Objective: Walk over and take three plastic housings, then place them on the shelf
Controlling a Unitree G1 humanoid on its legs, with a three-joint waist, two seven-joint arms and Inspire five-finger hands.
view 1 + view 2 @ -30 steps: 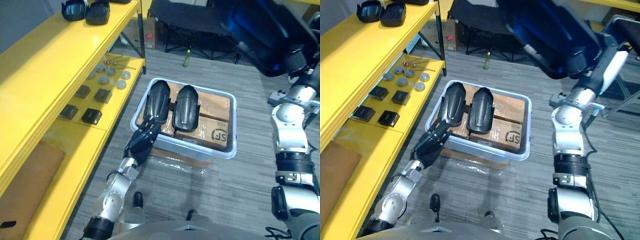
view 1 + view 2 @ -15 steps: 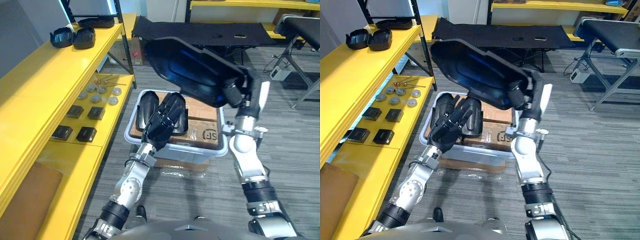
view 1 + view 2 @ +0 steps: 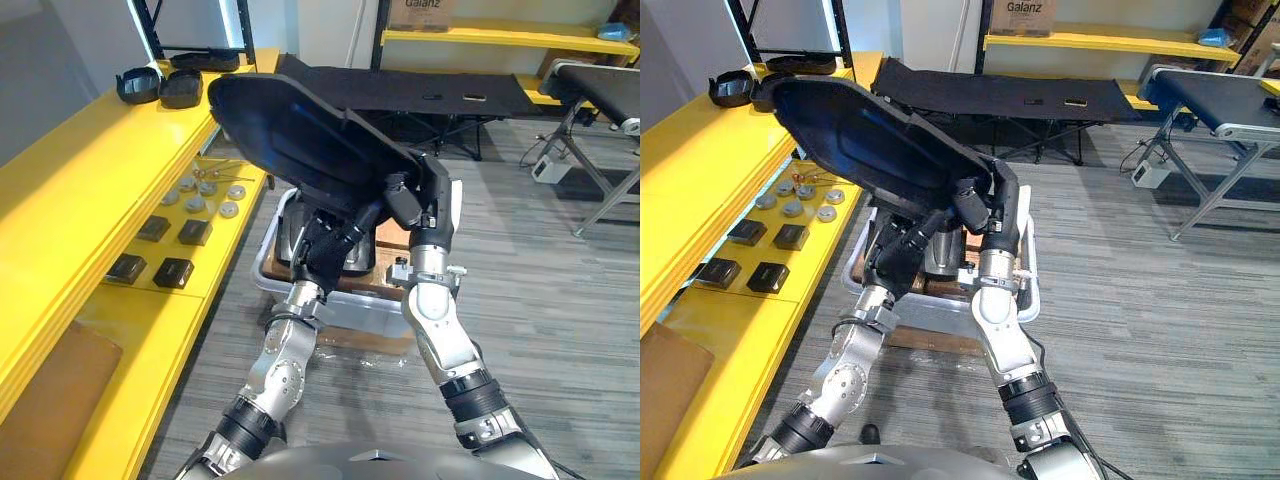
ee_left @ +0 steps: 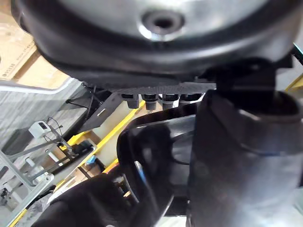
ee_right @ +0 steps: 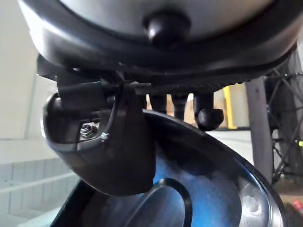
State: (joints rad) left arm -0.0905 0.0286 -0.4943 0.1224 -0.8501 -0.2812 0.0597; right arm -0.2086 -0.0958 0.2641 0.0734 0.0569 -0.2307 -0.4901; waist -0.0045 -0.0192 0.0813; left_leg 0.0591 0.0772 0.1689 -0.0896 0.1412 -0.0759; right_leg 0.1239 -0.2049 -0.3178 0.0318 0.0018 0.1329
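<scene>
Black on black, the left robot hand has come up from the bin and now sits just under the raised plastic housing, close beside the right robot hand. 1 second ago it was down at the bin's near rim against a housing lying there; it has left that one behind. Whether it now grips the raised housing or only steadies it I cannot tell, since the shell hides the contact.

The right robot hand is closed on the housing's edge. Its wrist view shows its thumb and fingers wrapped over the rim, with the hollow inside facing the camera. It has swung the housing from far out on its own side across to above the left robot hand, the free end now reaching toward the shelf.

Directly below both hands stands the pale bin, with the remaining housings mostly hidden behind the arms.

Out to the left of the left robot hand runs the yellow shelf. At its far end 3 housings already lie on the top level, so this looks like number 4 on its way.
</scene>
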